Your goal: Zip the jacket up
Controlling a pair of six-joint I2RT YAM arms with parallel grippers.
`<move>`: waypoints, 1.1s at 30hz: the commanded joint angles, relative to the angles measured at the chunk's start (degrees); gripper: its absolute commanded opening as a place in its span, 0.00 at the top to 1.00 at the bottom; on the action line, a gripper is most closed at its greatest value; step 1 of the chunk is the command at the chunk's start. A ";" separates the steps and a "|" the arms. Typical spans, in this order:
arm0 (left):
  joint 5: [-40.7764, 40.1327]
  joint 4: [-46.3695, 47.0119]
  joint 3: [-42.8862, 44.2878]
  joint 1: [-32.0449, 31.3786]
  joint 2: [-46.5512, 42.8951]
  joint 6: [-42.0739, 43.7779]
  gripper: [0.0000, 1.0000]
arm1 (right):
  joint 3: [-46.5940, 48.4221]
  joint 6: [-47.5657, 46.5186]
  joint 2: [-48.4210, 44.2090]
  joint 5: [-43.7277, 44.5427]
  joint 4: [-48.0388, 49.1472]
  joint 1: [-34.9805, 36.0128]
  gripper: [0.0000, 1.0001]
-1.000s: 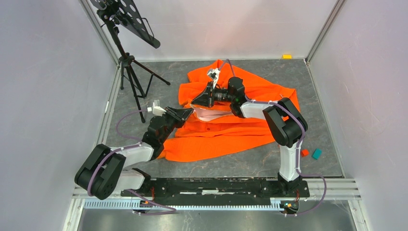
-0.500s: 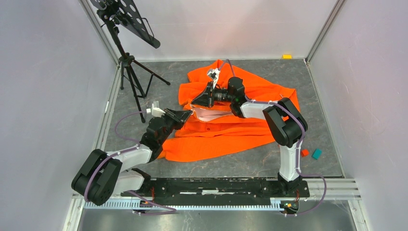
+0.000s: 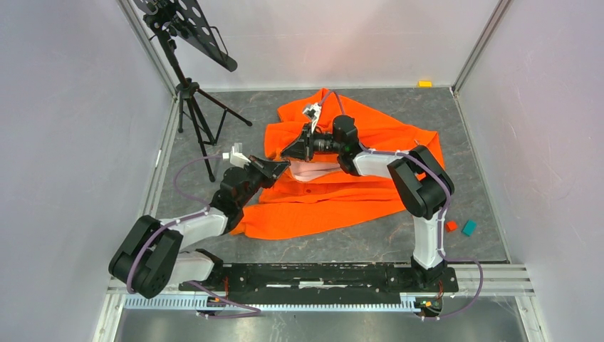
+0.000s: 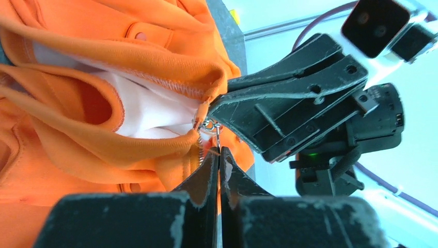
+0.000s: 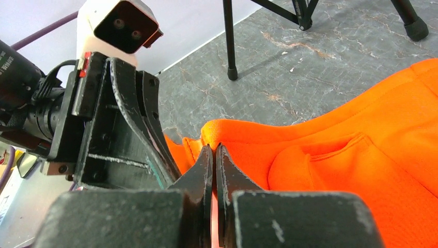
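Low, left tool [image 4: 217,155], right tool [image 5: 213,149] angled together; tip-to-tip, clamping jacket [image 3: 356,192]

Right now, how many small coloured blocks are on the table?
3: a red block and a teal block side by side at the right; a yellow block at the far edge. The jacket may hide more.

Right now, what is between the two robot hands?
Between the left gripper and the right gripper sits the zipper slider of the jacket, with its orange edge and pale lining. The left wrist view shows it.
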 commanded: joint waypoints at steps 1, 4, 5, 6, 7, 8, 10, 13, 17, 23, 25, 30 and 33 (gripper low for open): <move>1.87 -3.41 2.47 -3.52 -1.90 6.62 0.98 | 3.73 -1.28 -3.96 4.80 -1.67 1.59 1.00; -0.82 -7.09 2.93 -6.31 -2.29 7.97 0.98 | 5.43 -1.14 -4.65 6.95 -4.32 1.95 1.00; -1.15 -7.13 3.20 -6.90 -1.50 7.76 0.98 | 6.21 -1.03 -4.63 7.24 -5.14 2.16 1.00; -1.32 -6.74 3.64 -7.33 -0.11 7.25 0.98 | 6.85 -0.55 -4.64 7.68 -5.44 2.44 1.00; -1.27 -5.29 4.01 -7.65 1.58 6.94 0.98 | 7.21 -0.05 -4.72 8.16 -5.52 2.76 1.00; -1.25 -2.74 4.48 -8.29 3.16 7.05 0.98 | 7.48 0.48 -4.74 8.48 -5.48 3.20 1.00; -1.56 0.76 5.97 -10.05 6.57 6.17 0.98 | 8.17 1.28 -4.42 8.77 -5.72 3.93 1.00; -3.19 8.85 5.49 -12.11 11.17 5.17 0.98 | 10.33 -1.82 -5.10 9.82 -12.01 4.07 1.00; -5.46 13.26 6.81 -13.65 15.25 7.09 0.98 | 14.54 -5.41 -6.23 10.04 -20.97 3.95 1.00; -9.70 18.81 11.61 -19.75 24.28 9.19 0.98 | 17.84 -3.50 -6.62 10.12 -23.55 4.49 1.00; -13.17 21.83 13.75 -22.28 27.88 9.65 0.98 | 19.03 -3.38 -6.79 10.77 -24.59 4.52 1.00; -20.29 24.96 19.96 -28.16 35.50 12.96 0.98 | 24.47 -2.19 -5.63 11.84 -26.37 4.86 1.00; -24.38 22.96 24.14 -31.46 38.89 14.51 0.98 | 28.52 -2.30 -4.26 12.65 -28.27 5.12 1.00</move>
